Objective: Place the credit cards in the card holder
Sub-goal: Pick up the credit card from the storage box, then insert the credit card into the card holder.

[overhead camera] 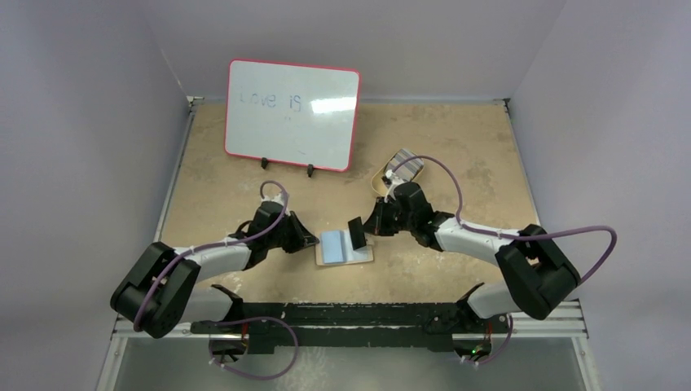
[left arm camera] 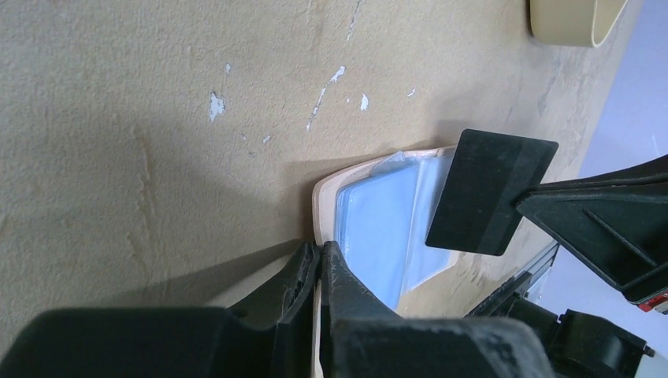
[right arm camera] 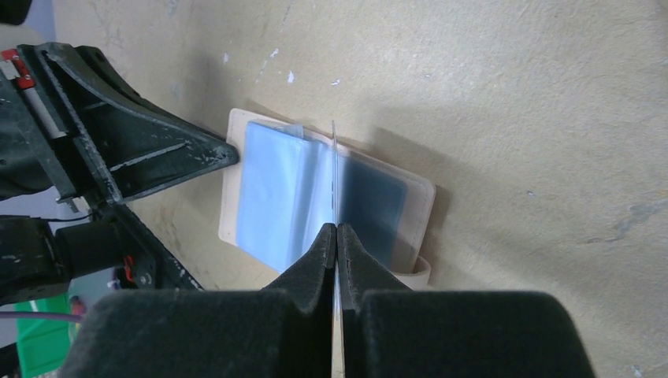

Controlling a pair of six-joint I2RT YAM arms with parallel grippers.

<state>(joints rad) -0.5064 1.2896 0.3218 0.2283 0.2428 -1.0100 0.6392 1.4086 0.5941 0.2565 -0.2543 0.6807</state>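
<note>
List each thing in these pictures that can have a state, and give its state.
card holder: open, lying flat, one edge pinched.
left hand: shut on the card holder's edge.
right hand: shut on a dark card.
dark card: held upright over the open card holder, not yet in a pocket.
whiteboard: standing upright, written on.

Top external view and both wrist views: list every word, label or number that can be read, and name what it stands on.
"Love is": faint handwriting on the whiteboard.
A fainter mark below it is too small to read.
Dark card: no print can be made out.
Card holder: no text visible.
</note>
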